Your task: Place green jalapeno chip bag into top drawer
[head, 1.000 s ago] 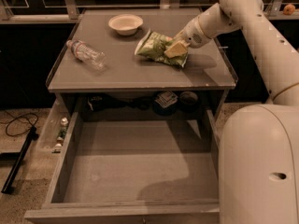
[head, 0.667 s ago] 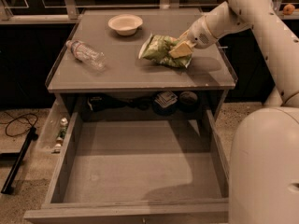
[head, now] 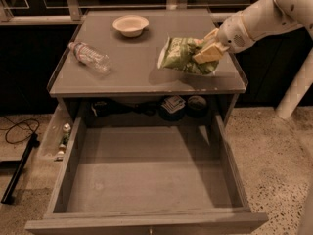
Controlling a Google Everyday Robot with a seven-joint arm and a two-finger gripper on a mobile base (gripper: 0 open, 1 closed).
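Observation:
The green jalapeno chip bag (head: 180,54) is at the right side of the cabinet top, its white end to the left. My gripper (head: 206,49) comes in from the right and is shut on the bag's right end, holding it tilted just above the surface. The top drawer (head: 146,180) is pulled fully open below the cabinet top, and its flat grey bottom is bare.
A cream bowl (head: 130,24) stands at the back middle of the cabinet top (head: 132,72). A clear plastic water bottle (head: 89,57) lies at the left. Dark odds and ends sit behind the drawer. A cable (head: 17,131) lies on the floor at the left.
The gripper and the chip bag have shifted slightly to the right and lifted a little off the cabinet top. The bowl, bottle and drawer have not moved.

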